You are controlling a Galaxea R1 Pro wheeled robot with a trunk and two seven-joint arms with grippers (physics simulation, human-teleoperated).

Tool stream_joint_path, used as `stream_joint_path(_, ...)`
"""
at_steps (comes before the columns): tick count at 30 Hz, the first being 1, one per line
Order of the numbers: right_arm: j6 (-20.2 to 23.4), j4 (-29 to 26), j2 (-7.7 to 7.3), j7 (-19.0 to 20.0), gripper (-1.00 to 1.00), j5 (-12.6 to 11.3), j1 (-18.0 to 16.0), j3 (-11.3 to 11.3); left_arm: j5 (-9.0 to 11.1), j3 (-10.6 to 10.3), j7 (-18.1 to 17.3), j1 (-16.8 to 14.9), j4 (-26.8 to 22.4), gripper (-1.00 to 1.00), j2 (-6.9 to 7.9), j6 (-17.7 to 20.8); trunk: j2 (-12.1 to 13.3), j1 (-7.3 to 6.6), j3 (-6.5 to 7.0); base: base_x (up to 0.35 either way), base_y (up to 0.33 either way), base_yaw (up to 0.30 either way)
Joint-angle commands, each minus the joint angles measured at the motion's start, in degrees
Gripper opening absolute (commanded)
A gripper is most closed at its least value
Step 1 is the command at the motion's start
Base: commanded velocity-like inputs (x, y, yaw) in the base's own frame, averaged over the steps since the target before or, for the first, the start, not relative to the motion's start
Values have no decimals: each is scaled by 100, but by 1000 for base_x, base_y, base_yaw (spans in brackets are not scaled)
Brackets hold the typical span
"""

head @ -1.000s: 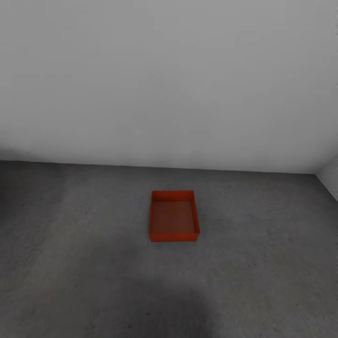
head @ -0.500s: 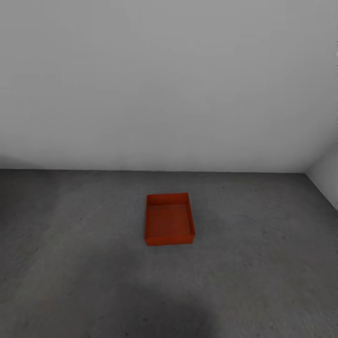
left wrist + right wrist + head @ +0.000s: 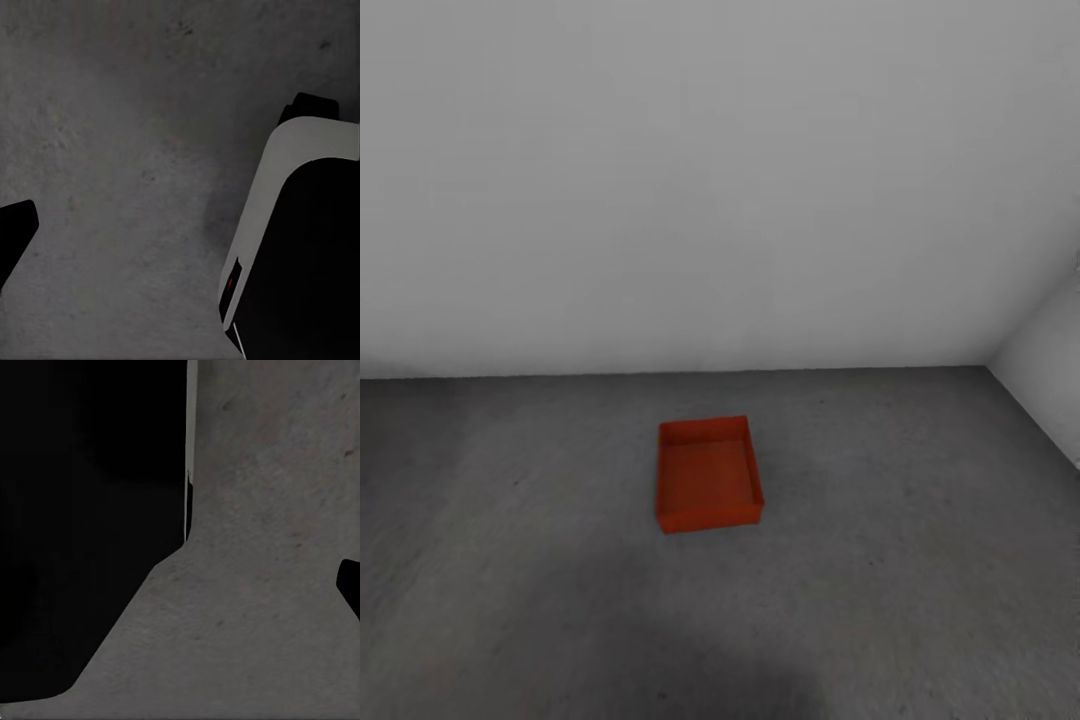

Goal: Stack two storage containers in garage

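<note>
1 orange-red container [image 3: 707, 476] sits open-top on the grey concrete floor [image 3: 920, 560], near the pale wall [image 3: 720, 180] (a corner shows to the right). Wrist views catch dark robot parts over concrete; whether either gripper is open, I cannot tell.

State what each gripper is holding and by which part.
Nothing is visibly held. The one storage container in sight sits alone on the floor; both wrist views show bare concrete between the fingertips.

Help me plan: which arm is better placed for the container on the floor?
Left, marginally: the storage container sits slightly left of centre in the head view, well ahead on the floor. Both wrist views face concrete, so neither arm seems close.
</note>
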Motion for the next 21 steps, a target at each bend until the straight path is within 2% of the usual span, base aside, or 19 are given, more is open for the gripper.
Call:
stream_joint_path(1, -28, 18, 3, 8, 100, -47, -6, 48, 52, -49, 12, -1, 1, 100, 0, -14, -3, 0, 5, 0, 0, -130)
stream_joint_path(21, -22, 18, 3, -1, 100, -49, -6, 46, 52, -49, 12, -1, 1, 100, 0, -14, -3, 0, 183, 0, 0, -130)
